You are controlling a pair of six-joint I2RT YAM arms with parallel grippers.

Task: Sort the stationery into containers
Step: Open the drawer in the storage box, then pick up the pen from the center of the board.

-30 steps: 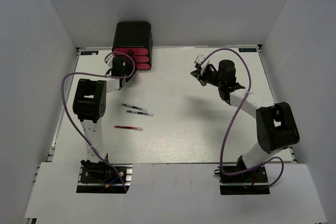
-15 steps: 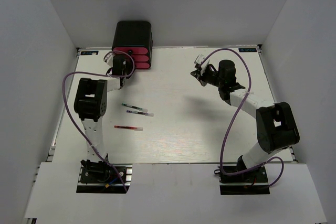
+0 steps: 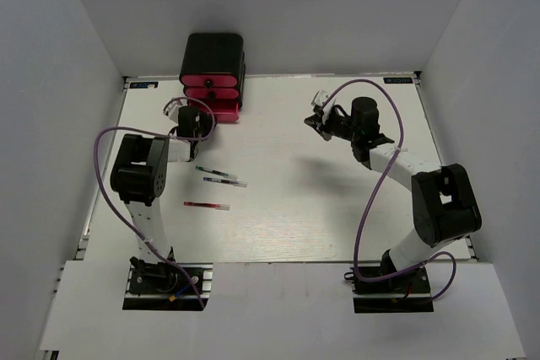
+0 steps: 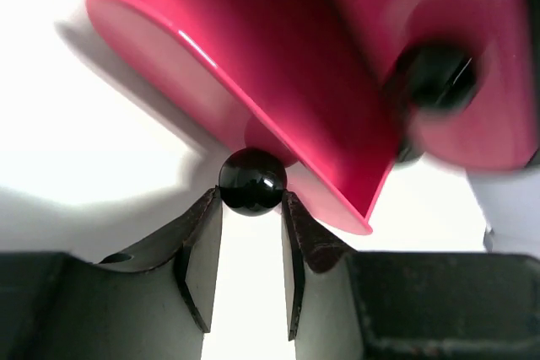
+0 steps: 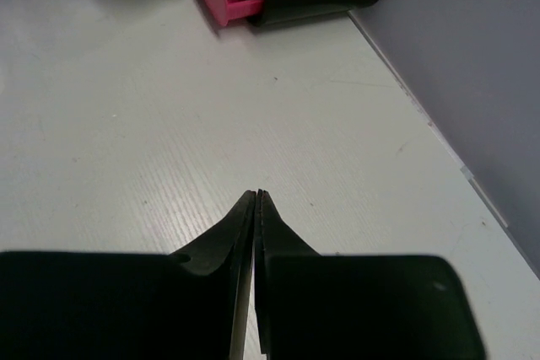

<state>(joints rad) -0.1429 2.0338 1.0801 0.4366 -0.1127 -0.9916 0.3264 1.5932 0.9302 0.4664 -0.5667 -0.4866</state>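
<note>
At the black cabinet (image 3: 213, 50), the knob (image 4: 251, 181) of 1 partly open drawer (image 4: 253, 82) is being clamped by the left gripper (image 4: 251, 206), while the right gripper (image 5: 256, 196) is being held closed and empty, and 3 pens (image 3: 216, 178) are being left unsorted on the table (image 3: 337, 208).

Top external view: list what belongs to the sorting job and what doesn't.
Job: red thin pen; two dark-and-clear thin pens; pink-red plastic drawers in black rounded cabinet; left end effector on black round knob.
Not job: purple cables; white table.
</note>
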